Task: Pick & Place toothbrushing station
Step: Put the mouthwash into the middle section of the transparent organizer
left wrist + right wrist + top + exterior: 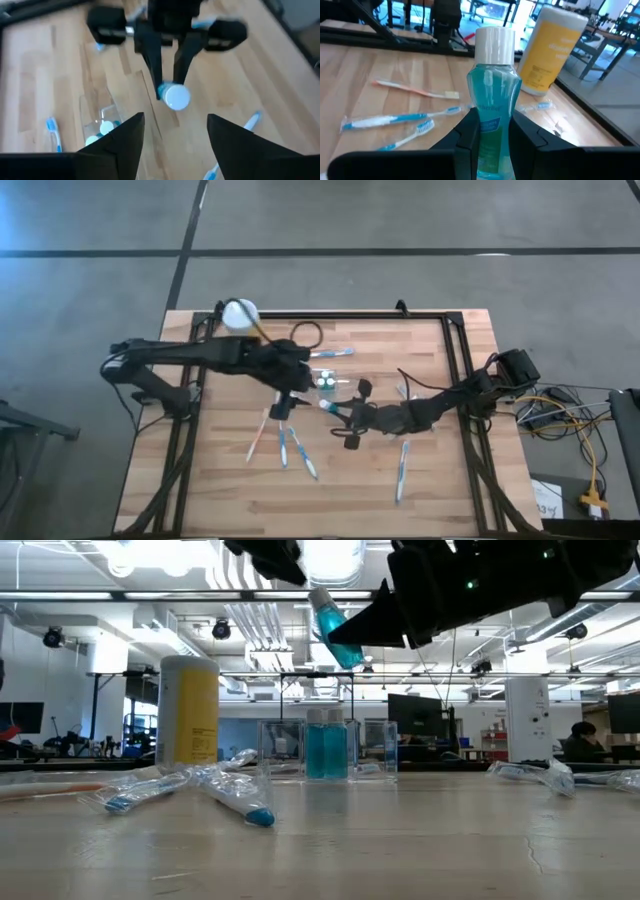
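Observation:
The toothbrushing station (325,380) is a small clear plastic holder near the table's middle, with blue bottles standing in it; it also shows in the low view (325,750). My right gripper (492,125) is shut on a blue mouthwash bottle (326,407) with a white cap, in the air just near of the holder. My left gripper (175,125) is open and empty. It hovers left of the bottle and faces the bottle's cap (175,96). My right gripper pinches the bottle's blue body (492,107), below its narrow neck, between its two fingers (467,132). The fingers come from the table's right and lie along the bottle. The bottle is lifted clear of the table and tilted (335,630), its cap toward my left gripper.
A yellow canister (238,313) with a white lid stands at the far left. Several wrapped toothbrushes lie about: one at the far middle (335,352), some left of centre (290,445), one near right (402,470). A black cable loop (305,333) is part of my left arm.

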